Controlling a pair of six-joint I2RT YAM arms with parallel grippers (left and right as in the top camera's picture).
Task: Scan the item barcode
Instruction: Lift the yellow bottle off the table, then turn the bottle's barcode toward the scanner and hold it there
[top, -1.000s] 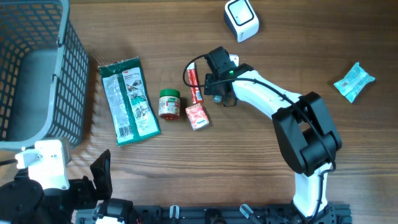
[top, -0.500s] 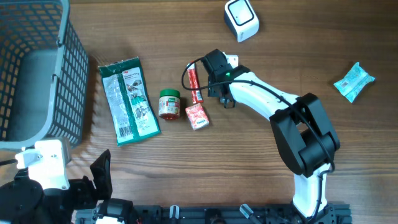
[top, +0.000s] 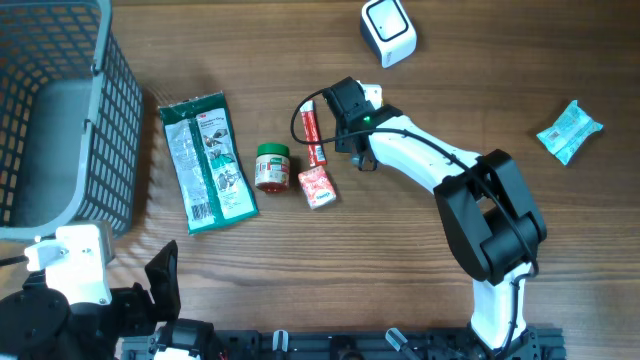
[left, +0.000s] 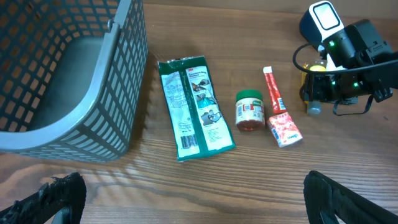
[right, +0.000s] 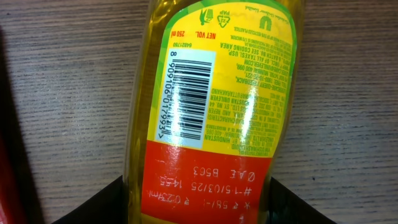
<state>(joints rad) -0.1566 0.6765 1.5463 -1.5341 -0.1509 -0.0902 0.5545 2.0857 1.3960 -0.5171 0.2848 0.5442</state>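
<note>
A brown wooden table (top: 580, 230) shows in every view — its fine grain runs in long streaks from side to side, darker bands alternating with lighter ones — and soft, even light falls on it, casting a faint grid shadow beside the grey basket (top: 118, 130).

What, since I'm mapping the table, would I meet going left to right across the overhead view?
Grey basket → green packet → green-lidded jar → white scanner → teal packet.
</note>
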